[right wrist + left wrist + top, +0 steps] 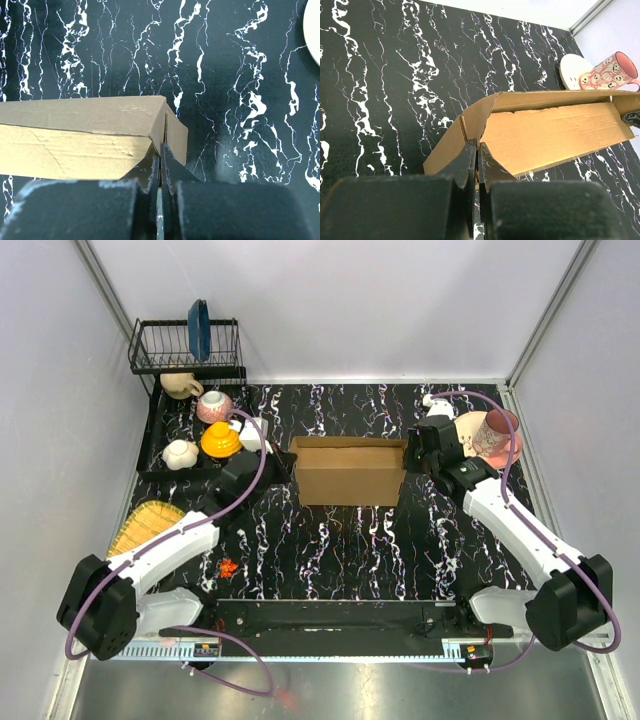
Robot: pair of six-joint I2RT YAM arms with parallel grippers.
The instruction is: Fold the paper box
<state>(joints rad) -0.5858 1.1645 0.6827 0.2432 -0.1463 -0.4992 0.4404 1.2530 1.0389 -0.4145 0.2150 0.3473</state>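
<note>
Seemingly light yet crease-prone, the paper box [345, 475] sits pinched at opposite end walls by the left gripper [478, 155] and right gripper [160, 159].

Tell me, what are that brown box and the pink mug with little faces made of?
The paper box looks like plain brown cardboard with a matte finish: creases and a rough inner face show in the wrist views. The pink mug seems to be glazed ceramic, judging by its smooth surface and printed faces, though plastic cannot be ruled out.
</note>
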